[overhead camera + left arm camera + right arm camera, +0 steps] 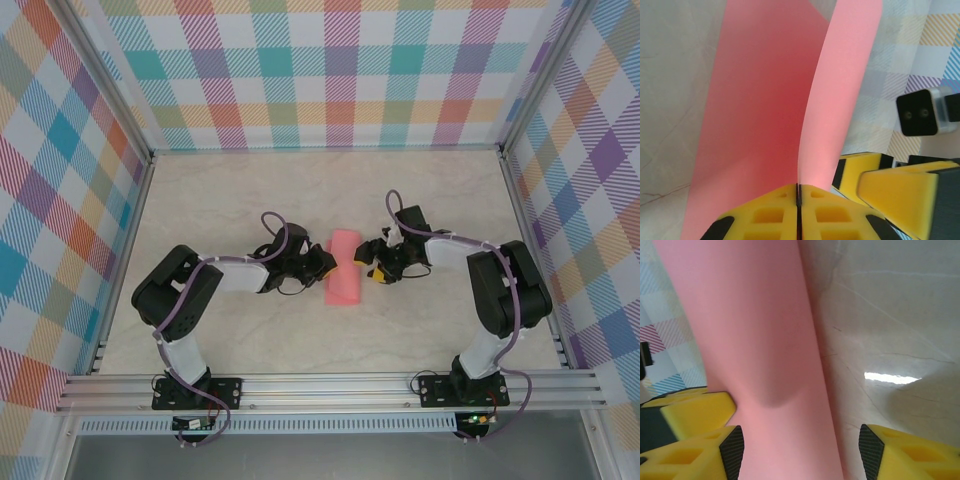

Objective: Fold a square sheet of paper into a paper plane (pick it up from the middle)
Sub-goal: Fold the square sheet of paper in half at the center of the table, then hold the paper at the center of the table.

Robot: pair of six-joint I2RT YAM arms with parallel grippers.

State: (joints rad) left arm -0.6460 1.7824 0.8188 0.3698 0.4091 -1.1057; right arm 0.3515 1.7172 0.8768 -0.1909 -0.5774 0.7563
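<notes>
The square sheet of paper is salmon pink and lies folded over on itself at the table's middle. In the left wrist view one flap of the paper curves up from the lower layer, and its edge runs into the seam of my left gripper, which is shut on it. My left gripper sits at the sheet's left side. My right gripper is at the right side, open. Its jaws straddle the paper, with the left pad over the sheet and the right pad over bare table.
The pale marbled table is ringed by plaid walls and a metal frame rail at the near edge. The right gripper's yellow fingers stand close beside the left gripper's. The two arms meet over the sheet.
</notes>
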